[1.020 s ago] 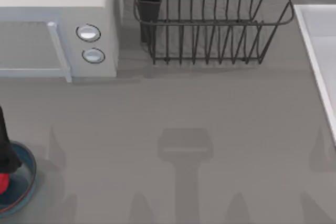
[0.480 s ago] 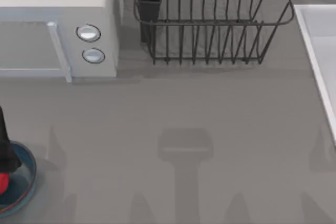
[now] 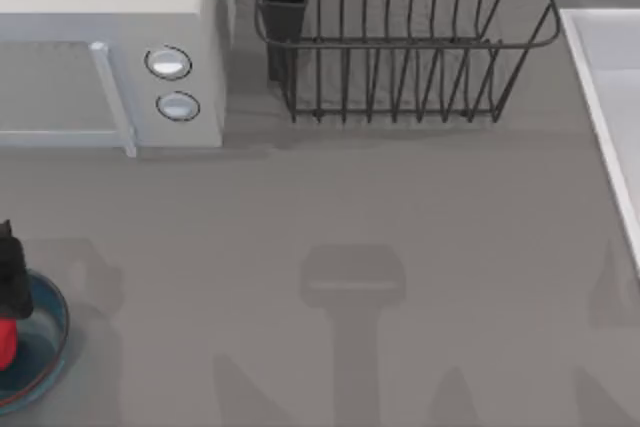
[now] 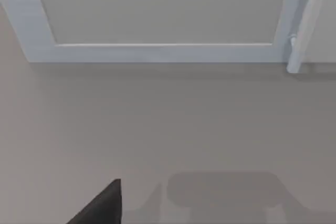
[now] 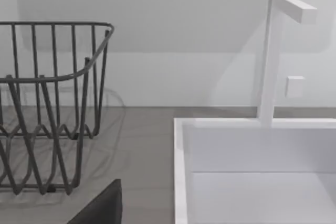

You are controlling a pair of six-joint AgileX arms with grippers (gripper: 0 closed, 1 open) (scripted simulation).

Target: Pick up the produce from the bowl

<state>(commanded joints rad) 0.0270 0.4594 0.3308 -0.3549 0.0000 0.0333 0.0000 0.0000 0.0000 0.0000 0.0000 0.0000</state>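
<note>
The blue bowl [image 3: 48,339] sits at the table's far left edge, near the front, partly cut off by the top view's border. The red produce [image 3: 5,342] shows over the bowl's left part, also cut off. My left gripper [image 3: 8,272] is a dark shape right above the produce, its lower end meeting the top of the red. A dark part of the left gripper [image 4: 100,208] shows in the left wrist view, over bare table. A dark part of my right gripper [image 5: 100,207] shows in the right wrist view, near the rack and sink.
A white microwave [image 3: 110,57] with two round knobs stands at the back left, its door [image 4: 157,19] facing the left wrist. A dark wire dish rack [image 3: 400,37] is at the back centre. A white sink [image 3: 610,97] with a faucet [image 5: 273,56] lies at the right.
The left gripper's dark shape has become shorter and more of the red produce shows below it. The arm shadows on the table have shifted and spread.
</note>
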